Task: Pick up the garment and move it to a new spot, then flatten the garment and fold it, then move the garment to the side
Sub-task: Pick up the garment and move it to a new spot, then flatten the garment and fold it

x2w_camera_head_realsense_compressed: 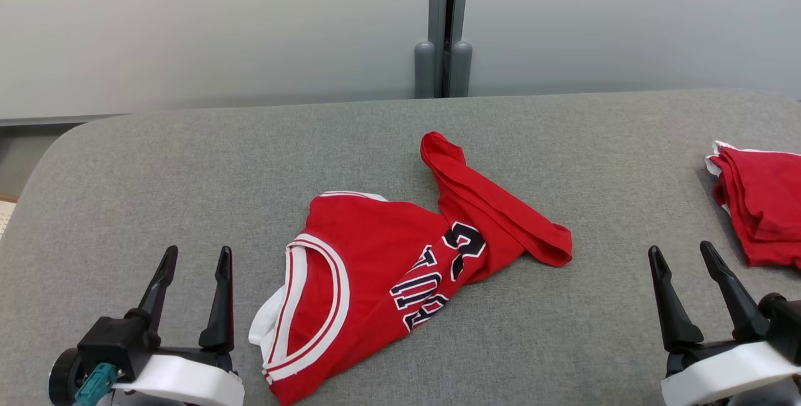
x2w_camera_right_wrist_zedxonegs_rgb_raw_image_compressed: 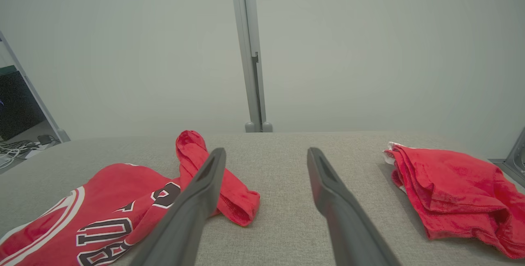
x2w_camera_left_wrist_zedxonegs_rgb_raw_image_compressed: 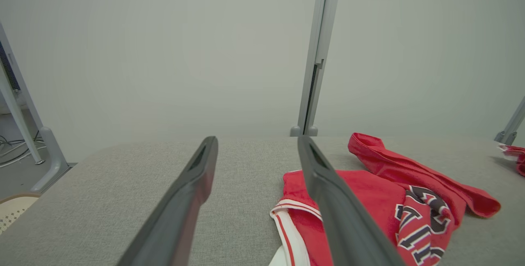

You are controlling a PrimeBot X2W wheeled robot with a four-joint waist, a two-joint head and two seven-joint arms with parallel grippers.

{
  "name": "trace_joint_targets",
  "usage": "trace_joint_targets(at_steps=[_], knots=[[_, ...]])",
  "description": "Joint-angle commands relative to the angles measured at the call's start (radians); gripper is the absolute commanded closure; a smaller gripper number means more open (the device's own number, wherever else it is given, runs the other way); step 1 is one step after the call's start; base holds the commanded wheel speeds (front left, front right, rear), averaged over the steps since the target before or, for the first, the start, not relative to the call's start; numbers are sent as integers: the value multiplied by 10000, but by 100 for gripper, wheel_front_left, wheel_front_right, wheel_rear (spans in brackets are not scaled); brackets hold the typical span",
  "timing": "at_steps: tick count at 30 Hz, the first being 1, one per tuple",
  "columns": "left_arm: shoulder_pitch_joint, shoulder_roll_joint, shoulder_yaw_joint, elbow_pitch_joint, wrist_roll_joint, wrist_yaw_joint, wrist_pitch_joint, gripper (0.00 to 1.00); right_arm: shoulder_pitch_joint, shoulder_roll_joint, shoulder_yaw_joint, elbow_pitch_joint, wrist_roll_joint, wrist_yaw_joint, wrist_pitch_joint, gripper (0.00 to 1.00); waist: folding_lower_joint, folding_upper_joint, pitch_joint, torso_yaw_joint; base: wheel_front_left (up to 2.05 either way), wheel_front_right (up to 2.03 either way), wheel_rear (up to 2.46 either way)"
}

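Step in hand: the first one, pick-up, and by the look of it not yet begun. The red basketball jersey (x2w_camera_head_realsense_compressed: 400, 268) lies crumpled approx. at the ctr of the grey padded table (x2w_camera_head_realsense_compressed: 188, 168), and nothing is touching it. Its white-trimmed neck opening is at the near-left. The body runs up and to the right w/ dark lettering partly buried in a twist. One end is rolled over itself into a thick loop that points to the far side, then doubles back to the right.

L gripper (x2w_camera_head_realsense_compressed: 198, 251) hovers at lower left w/ fingers apart and nothing btwn them. It's near the jersey's collar edge but not on it. In the left wrist view the collar trim sits just past the inner finger. R gripper (x2w_camera_head_realsense_compressed: 680, 248) hovers at lower right w/ fingers also spread and empty, well apart from the jersey. It sits btwn the jersey and a folded red garment (x2w_camera_head_realsense_compressed: 763, 206) at the table's right edge.

Next move, as I read it: bring one or both grippers in over the jersey, come down on a raised bit of cloth and close. The collar trim suits the L side and the rolled loop the R side, since both stand up enough to pinch. Then lift clear and carry to a bare patch.

Things to watch:
- Grabbing only the top layer, esp. at the twist, would drag it rather than lift it.
- Keep the R arm off the folded pile.
- The twist needs undoing before any flattening will work.
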Motion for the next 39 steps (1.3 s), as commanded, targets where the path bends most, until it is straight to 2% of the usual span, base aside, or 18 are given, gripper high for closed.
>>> trace_joint_targets(at_steps=[1,8,27,39], knots=[[131,67,-12,-77,15,64,20,0,128,8,-23,-70,-52,0,62,0,0,-1,-108,-47,0,0,0],[506,155,-201,-362,53,176,298,0,492,92,-58,-254,-152,0,313,0,0,-1,-431,-72,0,0,0],[391,145,-366,-658,61,360,459,0,500,184,-74,-458,-200,0,479,0,0,-1,-393,11,0,0,0],[285,96,-568,-658,40,313,528,0,394,178,-111,-522,-184,0,499,0,0,-1,-234,163,0,0,0]])
